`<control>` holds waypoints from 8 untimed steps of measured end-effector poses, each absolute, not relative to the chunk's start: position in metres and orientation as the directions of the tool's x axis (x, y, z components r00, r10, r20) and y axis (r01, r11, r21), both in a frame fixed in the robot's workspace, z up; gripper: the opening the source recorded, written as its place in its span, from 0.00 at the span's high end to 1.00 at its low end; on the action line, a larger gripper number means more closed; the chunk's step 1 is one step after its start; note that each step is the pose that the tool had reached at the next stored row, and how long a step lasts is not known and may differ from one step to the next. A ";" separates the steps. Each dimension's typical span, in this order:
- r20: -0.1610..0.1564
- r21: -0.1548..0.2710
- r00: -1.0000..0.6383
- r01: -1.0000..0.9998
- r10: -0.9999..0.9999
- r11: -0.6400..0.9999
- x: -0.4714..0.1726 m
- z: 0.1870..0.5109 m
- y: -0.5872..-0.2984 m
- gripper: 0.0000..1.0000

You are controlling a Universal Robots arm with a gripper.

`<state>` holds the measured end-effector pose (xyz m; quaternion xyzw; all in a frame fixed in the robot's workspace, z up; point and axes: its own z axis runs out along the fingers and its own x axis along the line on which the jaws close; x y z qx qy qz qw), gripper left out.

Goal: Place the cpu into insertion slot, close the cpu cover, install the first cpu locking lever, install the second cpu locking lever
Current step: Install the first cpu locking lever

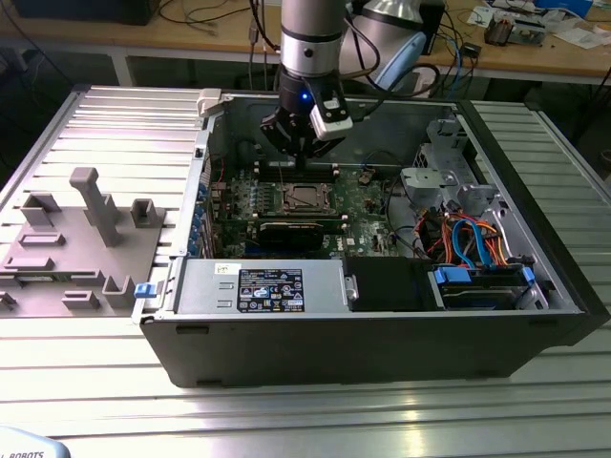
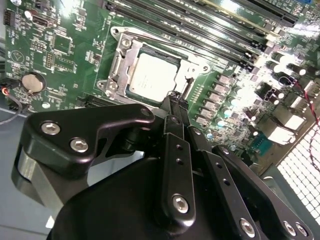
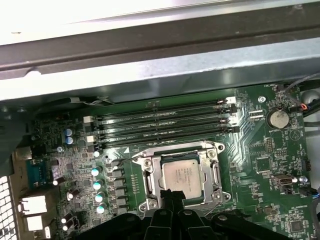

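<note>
The cpu (image 2: pixel 152 75) lies flat in its socket on the green motherboard, its pale metal face up, also seen in the first wrist view (image 3: pixel 181 173). The cpu cover (image 2: pixel 118 70), a silvery frame, lies down around the chip in both wrist views (image 3: pixel 150 176). A thin wire lever (image 2: pixel 170 50) runs along one side of the socket. My gripper (image 2: pixel 173 99) is shut, its black fingertips together at the socket's edge, right beside the cover and with nothing seen between them. In the exterior view the gripper (image 1: pixel 300 153) hangs just above the socket (image 1: pixel 301 197).
The open computer case (image 1: pixel 382 334) lies on a ribbed aluminium table. Memory slots (image 3: pixel 165 122) run alongside the socket, close under the case's wall. A drive cage with blue and orange cables (image 1: pixel 473 239) sits at the exterior view's right. A grey fixture (image 1: pixel 86 229) stands outside at the exterior view's left.
</note>
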<state>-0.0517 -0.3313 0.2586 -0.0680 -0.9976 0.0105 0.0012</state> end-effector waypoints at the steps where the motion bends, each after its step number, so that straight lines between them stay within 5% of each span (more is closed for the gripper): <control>1: 0.000 -0.021 -0.991 0.136 0.136 0.991 -0.055 0.259 -0.331 0.89; 8: -0.001 -0.021 -0.991 0.136 0.136 0.991 -0.065 0.259 -0.331 0.89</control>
